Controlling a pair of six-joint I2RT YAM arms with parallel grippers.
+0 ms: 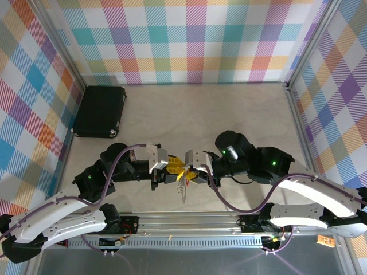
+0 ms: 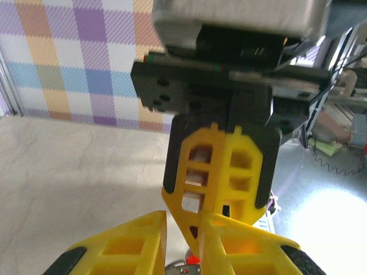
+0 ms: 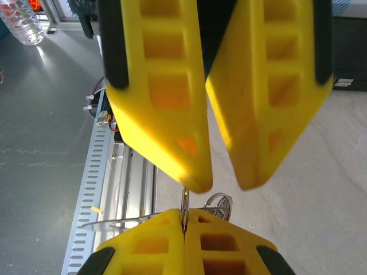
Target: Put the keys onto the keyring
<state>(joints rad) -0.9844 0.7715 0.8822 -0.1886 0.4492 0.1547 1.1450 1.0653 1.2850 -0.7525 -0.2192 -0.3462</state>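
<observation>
Yellow-fingered right gripper (image 3: 183, 220): fingers pressed together with no gap, clamped on a thin silver edge that rises out of the seam between them.
Keyring (image 3: 184, 200): held off the table (image 1: 241, 114) where the two wrists meet, at the near middle. In the top view its fan of thin silver pieces hangs below the fingertips. A small silver loop sits just beside the pinched edge.
Left gripper (image 3: 225, 184): tip to tip with the right one, fingers a little apart. The right wrist view shows nothing caught between them.
Red key (image 2: 195, 261): a red speck low between the left fingers in the left wrist view is probably its head. Too little of it shows to tell whether it is gripped, resting loose or already on the loop.
Step in hand: by my judgement, a handover, with the left fingers coming in to close on the metal the right gripper pinches.
Doing it well: hold the right clamp firm and motionless so the ring cannot swing. Let the left arm make all the small moves, slowly, along the line of the wire. Open the right fingers only once the left ones clearly hold the metal.
Risk: a key this small could slip off and drop toward the rail at the table's near edge.
</observation>
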